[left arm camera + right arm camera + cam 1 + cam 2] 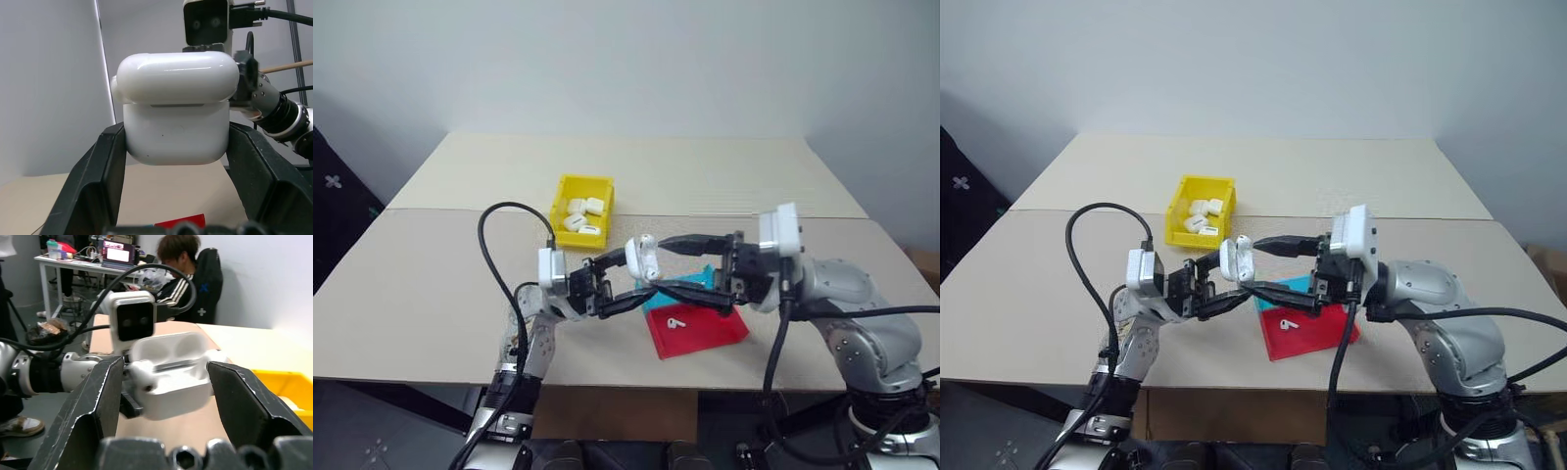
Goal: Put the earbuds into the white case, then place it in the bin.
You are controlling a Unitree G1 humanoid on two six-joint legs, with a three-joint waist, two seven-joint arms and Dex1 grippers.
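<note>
Now left gripper point(625, 284) clamps case point(642, 258), lid up; right gripper point(677, 266) faces it, jaws apart, nearer earbud point(676, 320) below.

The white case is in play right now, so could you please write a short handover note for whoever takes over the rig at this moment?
Left gripper: shut on the white case, held above the table with its lid flipped open.
Right gripper: open, its fingers on either side of the case, holding nothing.
One earbud lies on the red tray; a blue tray sits behind it.
The yellow bin already holds several white cases.
Done: case picked up and opened. The earbuds are already inside, not yet pressed home.
Left: press home the earbuds already in the case, close the lid, place the case in the bin.
</note>
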